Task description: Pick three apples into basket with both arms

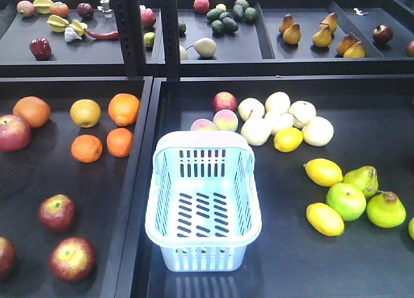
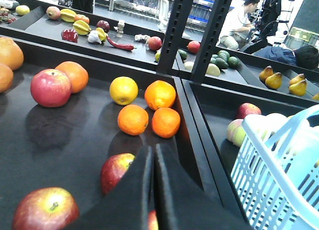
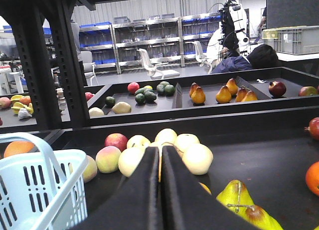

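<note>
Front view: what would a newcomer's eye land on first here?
The empty pale-blue basket at the centre, standing at the left side of the right tray. Next come the red apples at the near end of the left tray, with oranges behind them. A heap of pale fruits lies just behind the basket.

Lab w/ bin racks (image 3: 149,39), office chairs (image 3: 151,64)
</note>
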